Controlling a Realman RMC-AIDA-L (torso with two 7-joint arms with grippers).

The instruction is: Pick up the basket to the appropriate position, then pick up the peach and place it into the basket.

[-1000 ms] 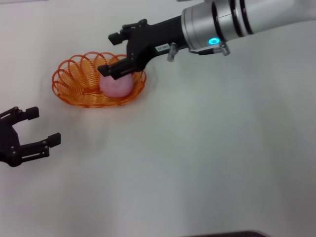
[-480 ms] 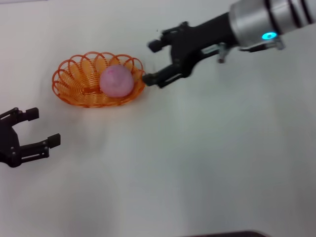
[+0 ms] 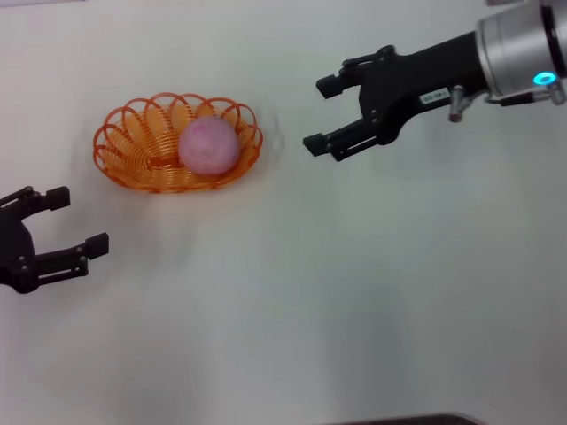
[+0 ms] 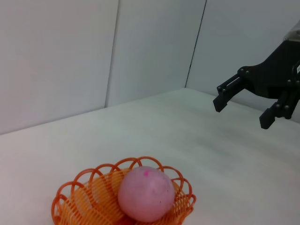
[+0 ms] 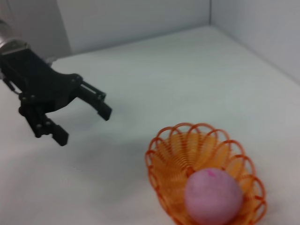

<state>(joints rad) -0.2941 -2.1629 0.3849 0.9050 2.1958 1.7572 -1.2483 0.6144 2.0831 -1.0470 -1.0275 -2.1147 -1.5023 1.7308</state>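
The orange basket (image 3: 133, 150) stands on the white table at the upper left, and the pink peach (image 3: 210, 145) rests inside it toward its right side. Both also show in the left wrist view, basket (image 4: 75, 199) and peach (image 4: 146, 193), and in the right wrist view, basket (image 5: 187, 150) and peach (image 5: 213, 197). My right gripper (image 3: 321, 116) hangs open and empty well to the right of the basket, seen too as right gripper (image 4: 241, 105). My left gripper (image 3: 64, 223) stays open and empty at the left edge, below the basket, visible also as left gripper (image 5: 84, 119).
The white table (image 3: 354, 292) stretches across the whole head view. White walls (image 4: 70, 56) rise behind it in the wrist views.
My right gripper has let go of the peach, which now lies in the basket, and has drawn away to the right. The left arm has not moved.
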